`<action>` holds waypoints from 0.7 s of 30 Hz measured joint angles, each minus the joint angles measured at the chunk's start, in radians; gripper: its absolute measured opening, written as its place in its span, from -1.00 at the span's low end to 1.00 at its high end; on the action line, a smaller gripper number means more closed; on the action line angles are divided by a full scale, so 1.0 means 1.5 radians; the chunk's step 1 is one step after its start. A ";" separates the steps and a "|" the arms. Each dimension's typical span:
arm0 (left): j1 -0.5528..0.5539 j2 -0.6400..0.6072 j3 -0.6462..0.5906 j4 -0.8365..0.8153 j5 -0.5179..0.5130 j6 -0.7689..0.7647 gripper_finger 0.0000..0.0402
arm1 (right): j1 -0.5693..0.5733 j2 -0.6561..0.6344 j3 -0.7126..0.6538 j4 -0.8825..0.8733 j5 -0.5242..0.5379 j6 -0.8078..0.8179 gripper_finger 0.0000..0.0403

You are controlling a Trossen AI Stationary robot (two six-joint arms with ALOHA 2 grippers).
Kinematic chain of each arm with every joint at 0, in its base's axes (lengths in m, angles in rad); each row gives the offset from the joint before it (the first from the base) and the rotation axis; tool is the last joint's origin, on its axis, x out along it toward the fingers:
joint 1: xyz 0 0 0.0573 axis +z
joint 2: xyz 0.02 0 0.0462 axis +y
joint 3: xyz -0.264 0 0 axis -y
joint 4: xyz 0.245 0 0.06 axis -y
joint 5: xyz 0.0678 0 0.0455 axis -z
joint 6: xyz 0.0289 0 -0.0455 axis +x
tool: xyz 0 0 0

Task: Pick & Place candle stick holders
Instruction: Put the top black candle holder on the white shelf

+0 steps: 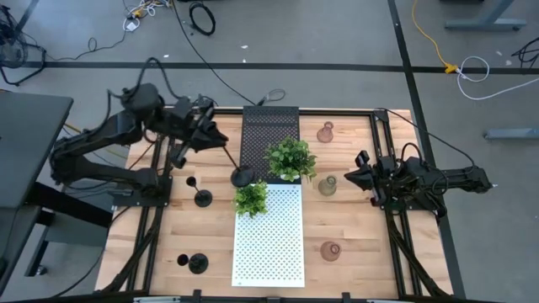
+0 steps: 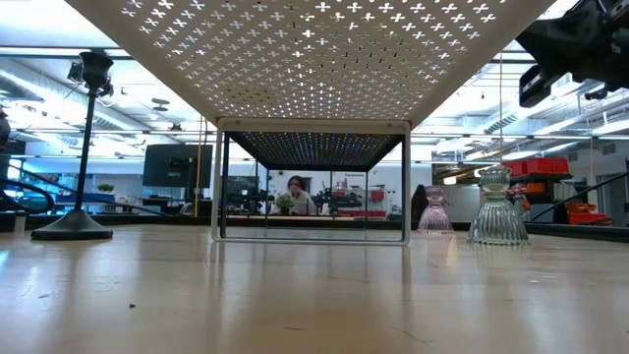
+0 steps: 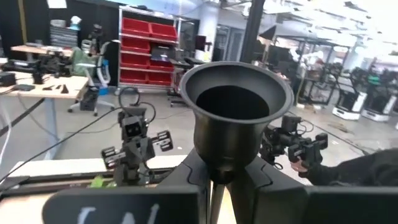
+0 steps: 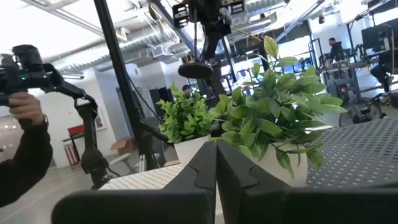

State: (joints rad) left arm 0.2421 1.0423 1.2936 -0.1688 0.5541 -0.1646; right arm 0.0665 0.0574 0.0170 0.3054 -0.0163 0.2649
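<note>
In wrist view, left gripper [image 3: 214, 177] clamps black holder [image 3: 235, 115]; cup visible above the fingers.

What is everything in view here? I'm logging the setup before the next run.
Standing black candle holders: two, black, on the table's left side.
Held black candle holder: one, black, tilted, base at the black panel's corner.
Glass candle holders: three, pinkish or greenish, right of the panels.
Plants: two, green, where the panels meet.
Black panel: one, perforated, table centre.
White panel: one, perforated, adjoining the black one.
Table: one, light wood.
Person's hand: one, holding a dark device beyond the table.
Left gripper: fingers shut on the held holder.
Right gripper: fingers shut, empty, at the table's right.
</note>
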 joint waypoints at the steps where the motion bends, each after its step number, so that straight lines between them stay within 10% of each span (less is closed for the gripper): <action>1: -0.007 0.015 0.018 -0.013 0.000 0.014 -0.85 | 0.000 0.000 0.000 0.005 0.000 0.000 -0.96; 21: -0.120 0.247 0.245 -0.137 -0.035 0.098 -0.85 | 0.001 0.305 0.269 -0.041 -0.047 -0.079 -0.96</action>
State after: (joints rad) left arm 0.0623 1.4121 1.6610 -0.3747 0.5009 -0.0176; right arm 0.0678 0.5148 0.4210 0.2444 -0.0871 0.1467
